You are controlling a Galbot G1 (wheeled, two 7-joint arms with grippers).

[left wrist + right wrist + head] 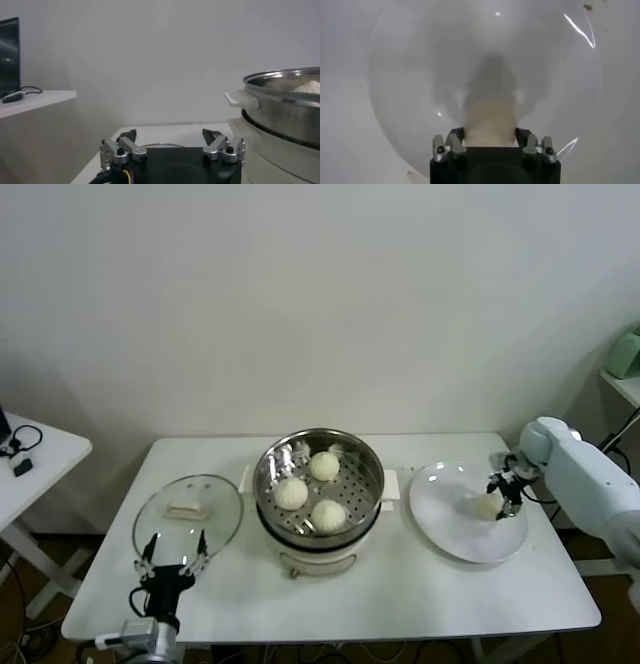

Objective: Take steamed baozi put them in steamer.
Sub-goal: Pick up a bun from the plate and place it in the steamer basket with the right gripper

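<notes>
The steamer (372,467) stands mid-table on its cream base, and three baozi (323,466) lie on its perforated tray. A fourth baozi (486,506) rests on the white plate (445,529) to the right. My right gripper (503,489) reaches down over the plate, its fingers pressed against both sides of that bun. In the right wrist view the bun (489,117) fills the gap of the gripper (489,134) above the plate (410,75). My left gripper (172,549) waits open at the front left, with nothing between its jaws (172,136); the steamer (285,107) shows beside it.
A round glass lid (188,509) lies flat left of the steamer, just ahead of the left gripper. A small side table (30,454) with cables stands at far left. A green object (625,354) sits on a shelf at far right.
</notes>
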